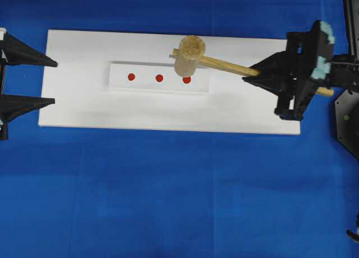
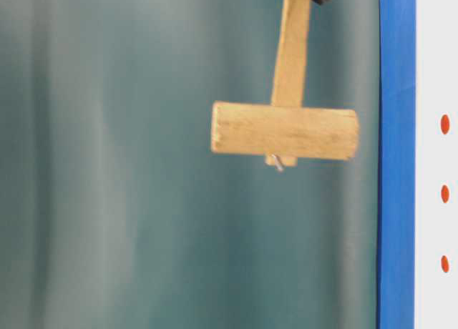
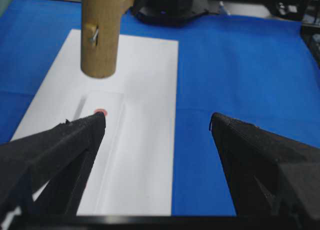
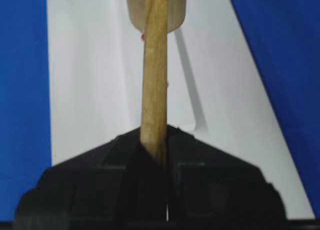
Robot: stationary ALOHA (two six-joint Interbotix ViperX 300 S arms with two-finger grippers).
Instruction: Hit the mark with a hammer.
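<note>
My right pincer [image 1: 259, 73] was clenched on the handle of the hammer [image 1: 189, 55], head raised off the white board [image 1: 84, 101] on the blue surface [image 1: 168, 185], above the rightmost of three red dots. Which dot was the mark, can't tell. My left pincer [image 1: 54, 81] stood released at the board's left edge, holding nothing.

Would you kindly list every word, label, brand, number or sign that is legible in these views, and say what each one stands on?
None: no view shows legible text.
Hammer: bare wood, no brand.
White strip: only three red dots, no writing; the mark is one.
White board and blue cloth: plain.
</note>
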